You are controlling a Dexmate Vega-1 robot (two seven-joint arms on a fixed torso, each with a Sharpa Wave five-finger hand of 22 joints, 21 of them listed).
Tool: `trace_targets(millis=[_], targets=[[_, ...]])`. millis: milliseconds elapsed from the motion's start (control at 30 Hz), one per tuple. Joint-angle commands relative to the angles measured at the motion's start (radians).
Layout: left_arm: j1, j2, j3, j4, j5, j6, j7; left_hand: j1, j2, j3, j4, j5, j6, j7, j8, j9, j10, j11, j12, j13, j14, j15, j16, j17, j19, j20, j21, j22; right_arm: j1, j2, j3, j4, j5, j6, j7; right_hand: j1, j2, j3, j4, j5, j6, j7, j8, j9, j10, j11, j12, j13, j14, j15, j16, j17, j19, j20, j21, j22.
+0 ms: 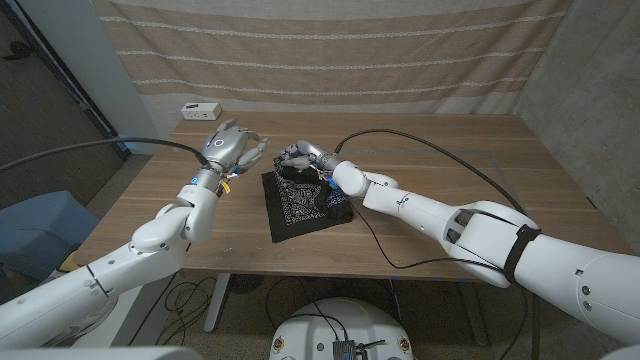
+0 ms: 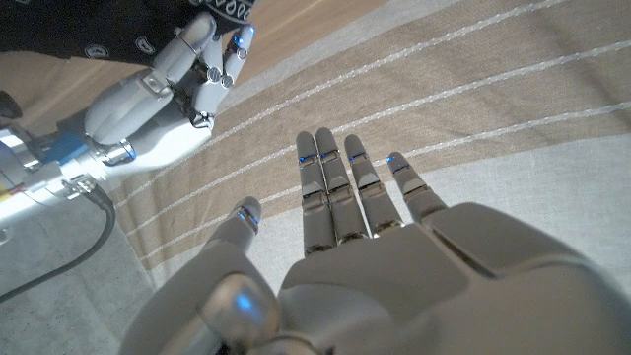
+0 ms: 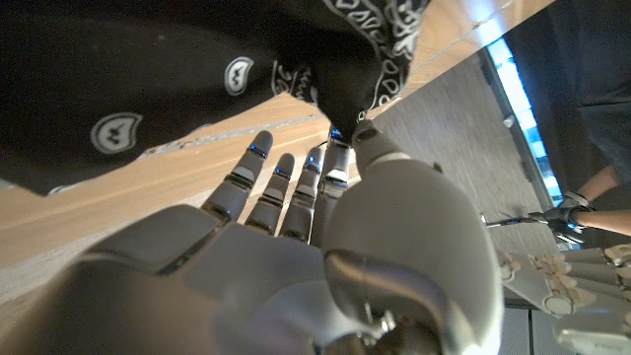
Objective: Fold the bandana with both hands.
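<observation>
Your right hand (image 3: 296, 247) is pinching a corner of the black bandana (image 1: 298, 203) between thumb and fingers, lifting it. That bandana is lying mid-counter (image 1: 450, 190), partly folded. Your left hand (image 1: 232, 148) is hovering just beside its far-left corner, fingers extended and apart, holding nothing.

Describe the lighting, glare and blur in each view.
Head view: even, soft light; the black bandana is sharp on the table. Left wrist view: the left robot hand is crisp, with bright glare at the picture's left edge. Right wrist view: the right robot hand looms large and slightly soft, pinching the bandana's corner; bright strip of glare at upper right.
</observation>
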Motion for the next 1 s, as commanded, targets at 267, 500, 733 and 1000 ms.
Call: trace_targets(millis=[267, 500, 733, 1000], targets=[[0.046, -0.084, -0.059, 0.049, 0.048, -0.032, 0.145, 0.004, 0.032, 0.001, 0.023, 0.003, -0.051, -0.006, -0.023, -0.002, -0.022, -0.001, -0.009, 0.012, -0.020, 0.007, -0.012, 0.003, -0.012, 0.008, 0.003, 0.005, 0.075, 0.018, 0.049, 0.101, 0.258, 0.147, 0.668, -0.227, 0.004, 0.114, 0.157, -0.013, -0.367, -0.207, -0.020, -0.023, -0.378, -0.065, -0.007, 0.002, -0.335, 0.002, -0.068, 0.074, -0.414, -0.014, -0.055, 0.009], [0.053, -0.075, -0.080, 0.066, 0.001, -0.109, 0.143, -0.003, 0.027, -0.002, 0.030, 0.001, -0.055, -0.004, -0.024, -0.003, -0.023, 0.003, -0.009, 0.015, -0.020, 0.009, -0.012, 0.005, -0.013, 0.010, 0.004, 0.005, -0.053, -0.157, 0.082, -0.288, 0.103, -0.052, 0.356, -0.190, -0.061, 0.109, 0.010, -0.011, -0.373, -0.046, 0.010, -0.023, -0.288, 0.040, 0.039, -0.006, -0.200, 0.045, -0.029, 0.039, -0.221, 0.038, 0.023, 0.000], [0.040, -0.075, -0.082, 0.101, -0.047, -0.183, 0.116, -0.012, 0.020, -0.009, 0.039, -0.001, -0.054, -0.001, -0.024, -0.005, -0.029, 0.009, -0.011, 0.018, -0.027, 0.015, -0.015, 0.006, -0.014, 0.012, 0.004, 0.006, -0.160, -0.253, 0.121, -0.505, -0.030, -0.198, 0.118, -0.159, -0.076, 0.084, -0.065, -0.015, -0.332, -0.026, 0.016, -0.021, -0.186, 0.043, 0.065, -0.008, -0.074, 0.040, 0.006, 0.015, -0.053, 0.032, 0.077, -0.003], [0.005, -0.085, -0.058, 0.150, -0.076, -0.252, 0.077, -0.023, 0.016, -0.015, 0.050, -0.003, -0.055, 0.001, -0.025, -0.006, -0.038, 0.013, -0.014, 0.021, -0.032, 0.017, -0.018, 0.008, -0.018, 0.013, 0.004, 0.006, -0.226, -0.324, 0.144, -0.630, -0.113, -0.266, 0.011, -0.156, -0.113, 0.053, -0.097, -0.019, -0.402, -0.045, -0.007, -0.021, -0.159, 0.048, 0.065, -0.007, -0.022, 0.031, 0.018, 0.003, -0.006, 0.048, 0.088, -0.004]])
